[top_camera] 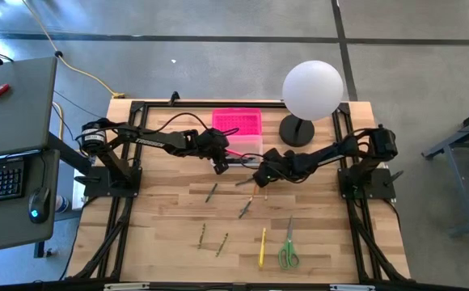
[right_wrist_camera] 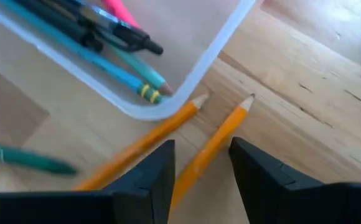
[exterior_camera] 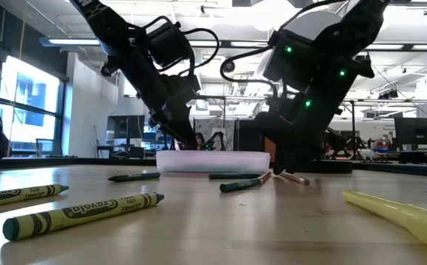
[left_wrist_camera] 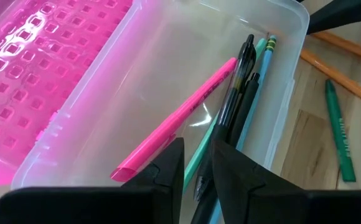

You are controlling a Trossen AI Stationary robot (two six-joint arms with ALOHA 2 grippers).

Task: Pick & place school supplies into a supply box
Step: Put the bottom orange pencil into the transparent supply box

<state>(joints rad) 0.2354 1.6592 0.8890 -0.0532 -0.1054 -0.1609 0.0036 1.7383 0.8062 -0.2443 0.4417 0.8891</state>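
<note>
The supply box (top_camera: 244, 146) is clear plastic, with its pink lid (left_wrist_camera: 37, 74) folded open at the far side. Inside lie a pink highlighter (left_wrist_camera: 187, 112), black pens (left_wrist_camera: 233, 99) and teal and blue pencils (left_wrist_camera: 264, 59). My left gripper (left_wrist_camera: 196, 165) hangs open over the box's near end; the pens show through its gap. My right gripper (right_wrist_camera: 202, 146) is open just right of the box, slanting down, one finger on either side of an orange pencil (right_wrist_camera: 221, 134) that lies on the table. A second orange pencil (right_wrist_camera: 149, 140) lies beside it.
A white globe lamp (top_camera: 311, 89) stands right of the box. Loose on the wooden table nearer the front lie crayons and pencils (top_camera: 211, 192), a green crayon (left_wrist_camera: 341, 140), a yellow highlighter (top_camera: 262, 246) and green-handled scissors (top_camera: 288, 250).
</note>
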